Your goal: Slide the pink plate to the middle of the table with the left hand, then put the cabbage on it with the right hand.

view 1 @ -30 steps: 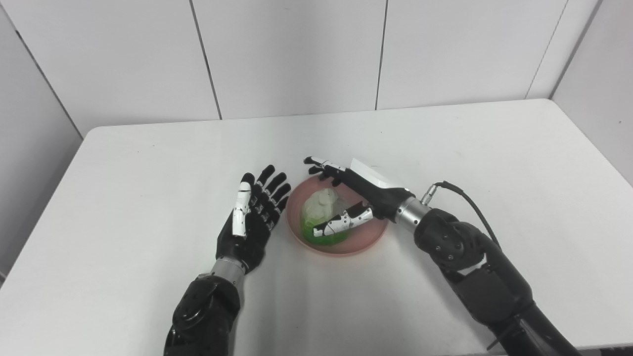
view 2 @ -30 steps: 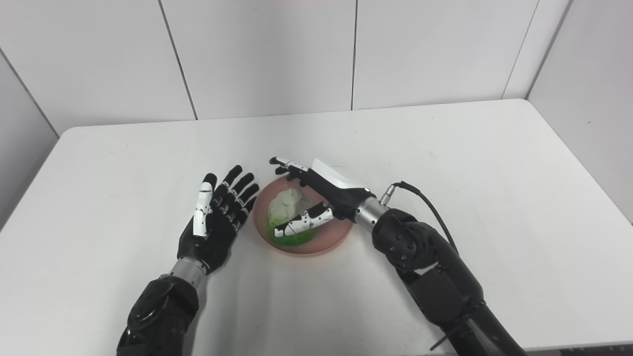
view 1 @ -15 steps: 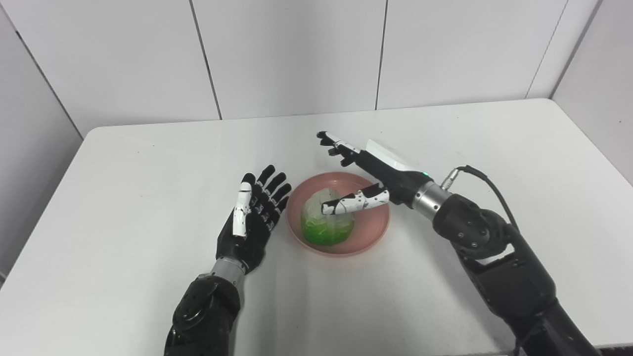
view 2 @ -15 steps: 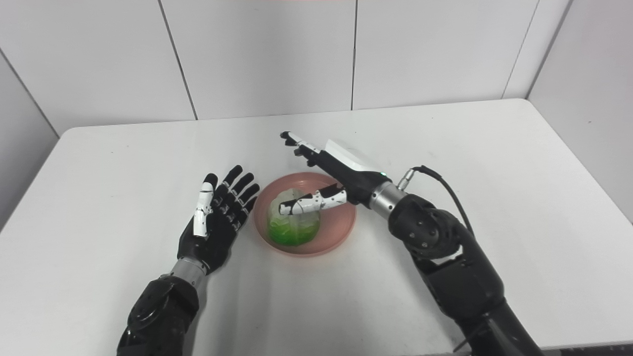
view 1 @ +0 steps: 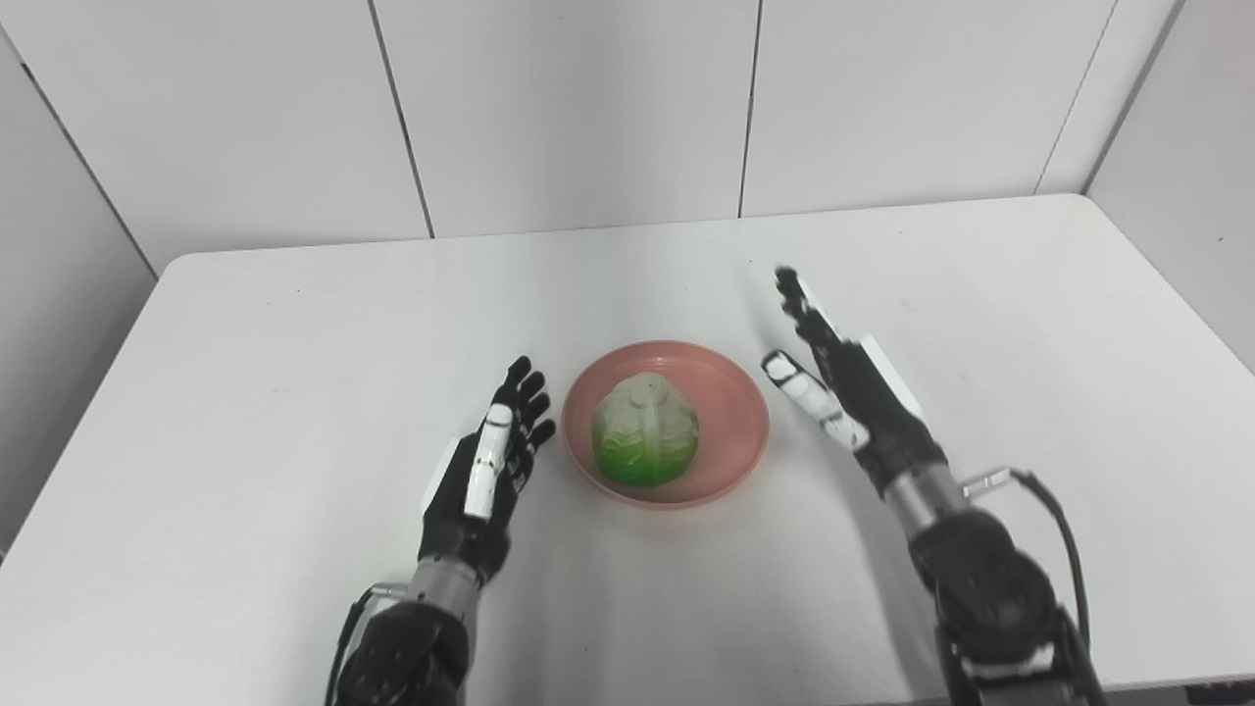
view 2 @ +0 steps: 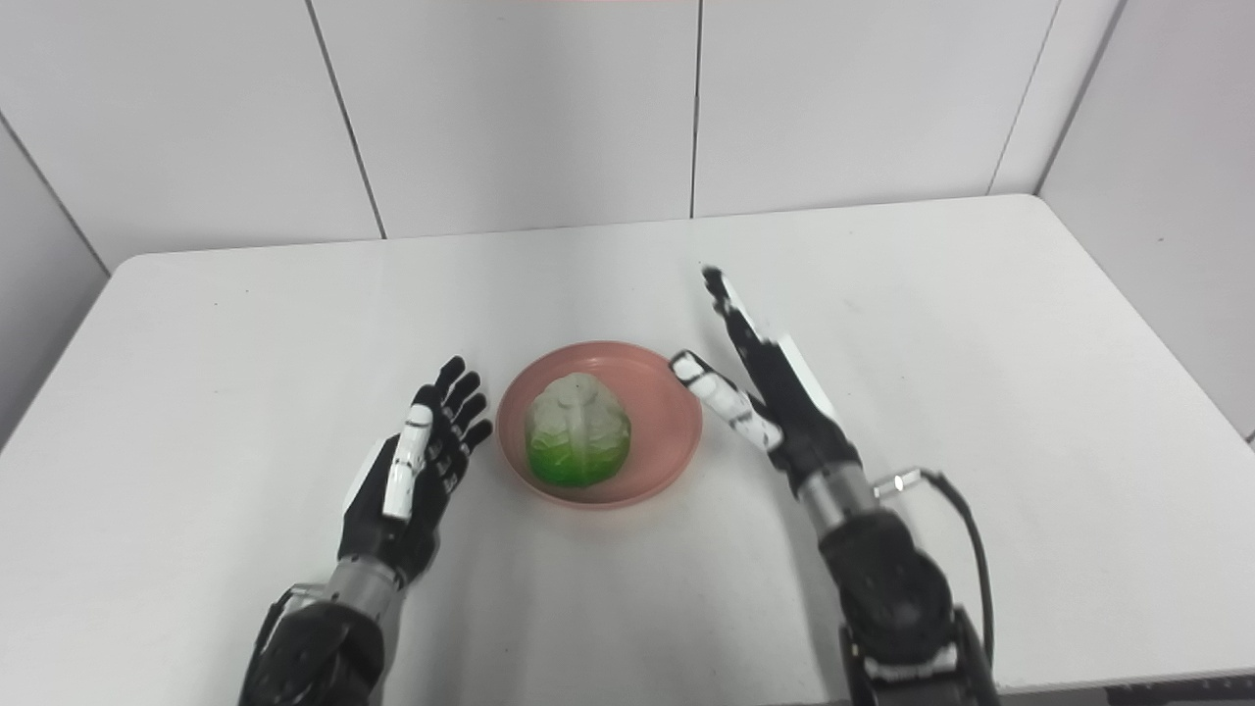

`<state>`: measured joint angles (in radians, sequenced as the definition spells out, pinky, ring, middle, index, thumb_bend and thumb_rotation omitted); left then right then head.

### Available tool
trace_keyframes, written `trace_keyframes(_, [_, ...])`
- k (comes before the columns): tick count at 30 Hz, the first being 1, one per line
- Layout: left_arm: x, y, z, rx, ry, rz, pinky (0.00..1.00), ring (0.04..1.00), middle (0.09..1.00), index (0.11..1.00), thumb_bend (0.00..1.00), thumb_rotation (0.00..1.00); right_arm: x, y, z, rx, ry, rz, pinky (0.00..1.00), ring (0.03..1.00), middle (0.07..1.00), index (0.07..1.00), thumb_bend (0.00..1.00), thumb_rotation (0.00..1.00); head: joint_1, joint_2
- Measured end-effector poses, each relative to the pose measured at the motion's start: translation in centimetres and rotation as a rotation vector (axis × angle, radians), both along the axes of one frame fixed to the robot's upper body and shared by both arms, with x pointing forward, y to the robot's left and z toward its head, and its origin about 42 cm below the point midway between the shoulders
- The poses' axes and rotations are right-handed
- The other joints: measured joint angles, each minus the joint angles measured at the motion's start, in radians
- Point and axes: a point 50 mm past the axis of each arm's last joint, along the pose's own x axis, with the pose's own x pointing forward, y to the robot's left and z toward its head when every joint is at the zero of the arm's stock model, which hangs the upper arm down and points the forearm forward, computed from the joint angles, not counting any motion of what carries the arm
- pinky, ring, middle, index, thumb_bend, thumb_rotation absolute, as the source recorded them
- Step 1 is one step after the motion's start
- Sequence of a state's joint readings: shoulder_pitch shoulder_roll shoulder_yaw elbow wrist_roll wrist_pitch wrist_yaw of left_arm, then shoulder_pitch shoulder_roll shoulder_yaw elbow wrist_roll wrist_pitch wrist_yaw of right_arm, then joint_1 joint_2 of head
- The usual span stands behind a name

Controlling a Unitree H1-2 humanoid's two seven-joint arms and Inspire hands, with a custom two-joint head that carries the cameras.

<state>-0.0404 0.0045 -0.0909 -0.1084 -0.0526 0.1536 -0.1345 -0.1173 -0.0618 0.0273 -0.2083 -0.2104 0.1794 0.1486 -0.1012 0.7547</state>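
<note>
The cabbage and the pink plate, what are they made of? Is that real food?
The cabbage looks fake, probably moulded plastic or rubber: smooth, uniformly ribbed, fading from pale white to vivid green. The pink plate seems matte plastic, evenly coloured with a soft sheen, though ceramic cannot be ruled out.

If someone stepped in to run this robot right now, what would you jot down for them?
Left hand: open, holding nothing, just left of the plate, not touching it.
Right hand: open, empty, to the right of the plate and clear of it.
Plate: near the middle of the table.
Cabbage: sits on the plate, free of both hands.
Done: plate is in place and the cabbage is on it.
Left: nothing of the job seems to remain; probably just draw both arms back.
</note>
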Motion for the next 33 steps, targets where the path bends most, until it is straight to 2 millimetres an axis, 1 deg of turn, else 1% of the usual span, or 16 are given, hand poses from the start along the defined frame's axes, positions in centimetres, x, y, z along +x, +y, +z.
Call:
trace_keyframes(1, [-0.5,0.2,-0.1,0.023,-0.006,0.003,1.0,1.0,1.0,1.0,0.52,1.0,-0.4,0.0,-0.5,0.009,0.011,-0.009,1.0,1.0,1.0,1.0,0.94,1.0,0.0,0.0])
trace_keyframes(3, [-1.4,0.5,-0.1,0.068,-0.023,0.015,1.0,1.0,1.0,1.0,0.5,1.0,-1.2,-0.1,-1.5,0.018,0.036,-0.015,1.0,1.0,1.0,1.0,0.85,1.0,-0.003,-0.003])
trace_keyframes(5, [-2.5,0.6,-0.2,0.101,-0.034,0.032,1.0,1.0,1.0,1.0,0.49,1.0,-1.9,-0.1,-2.7,0.042,0.062,-0.023,1.0,1.0,1.0,1.0,0.83,1.0,-0.003,-0.006])
trace_keyframes(6, [-2.8,0.6,-0.2,0.109,-0.039,0.035,1.0,1.0,1.0,1.0,0.49,1.0,-2.3,-0.1,-3.1,0.051,0.078,-0.025,1.0,1.0,1.0,1.0,0.77,1.0,0.001,-0.005])
trace_keyframes(7, [-3.0,0.5,-0.2,0.117,-0.043,0.036,1.0,1.0,1.0,1.0,0.49,1.0,-2.5,-0.1,-3.5,0.062,0.091,-0.023,1.0,1.0,1.0,1.0,0.75,1.0,0.002,-0.005])
trace_keyframes(8, [-3.0,0.6,-0.1,0.121,-0.046,0.04,1.0,1.0,1.0,1.0,0.5,1.0,-2.7,0.0,-3.7,0.071,0.098,-0.02,1.0,1.0,1.0,1.0,0.7,1.0,0.002,-0.005])
trace_keyframes(9, [-3.0,0.6,-0.1,0.123,-0.05,0.044,1.0,1.0,1.0,1.0,0.51,1.0,-2.8,0.0,-3.7,0.082,0.099,-0.017,1.0,1.0,1.0,1.0,0.68,1.0,0.002,-0.003])
trace_keyframes(10, [-3.1,0.6,-0.1,0.128,-0.053,0.048,1.0,1.0,1.0,1.0,0.52,1.0,-2.8,0.0,-3.7,0.09,0.1,-0.016,1.0,1.0,1.0,1.0,0.62,1.0,0.002,-0.003])
trace_keyframes(12, [-3.1,0.7,-0.2,0.131,-0.052,0.05,1.0,1.0,1.0,1.0,0.53,1.0,-2.8,0.1,-3.7,0.101,0.101,-0.015,1.0,1.0,1.0,1.0,0.55,1.0,0.005,-0.009])
trace_keyframes(13, [-3.1,0.7,-0.2,0.132,-0.052,0.051,1.0,1.0,1.0,1.0,0.52,1.0,-2.8,0.1,-3.8,0.103,0.101,-0.015,1.0,1.0,1.0,1.0,0.54,1.0,0.005,-0.009])
trace_keyframes(18, [-3.1,0.8,-0.3,0.133,-0.051,0.054,1.0,1.0,1.0,1.0,0.52,1.0,-2.8,0.2,-4.2,0.12,0.088,-0.016,1.0,1.0,1.0,1.0,0.43,1.0,0.006,-0.012])
trace_keyframes(20, [-3.0,1.0,-0.5,0.134,-0.055,0.056,1.0,1.0,1.0,1.0,0.51,1.0,-2.7,0.2,-4.2,0.124,0.088,-0.015,1.0,1.0,1.0,1.0,0.41,1.0,0.006,-0.012])
trace_keyframes(26, [-2.6,1.3,-1.2,0.124,-0.057,0.062,1.0,1.0,1.0,1.0,0.54,1.0,-2.7,0.2,-4.6,0.129,0.078,-0.013,1.0,1.0,1.0,1.0,0.39,1.0,0.015,-0.012])
trace_keyframes(31, [-2.3,1.2,-1.2,0.124,-0.065,0.06,0.99,1.0,1.0,1.0,0.52,1.0,-2.6,0.0,-4.6,0.123,0.077,-0.013,1.0,1.0,1.0,1.0,0.36,1.0,0.029,-0.011])
trace_keyframes(33, [-2.3,1.2,-1.2,0.124,-0.065,0.058,0.98,1.0,1.0,1.0,0.54,1.0,-2.6,0.0,-4.5,0.123,0.076,-0.013,1.0,1.0,1.0,1.0,0.37,1.0,0.032,-0.009])
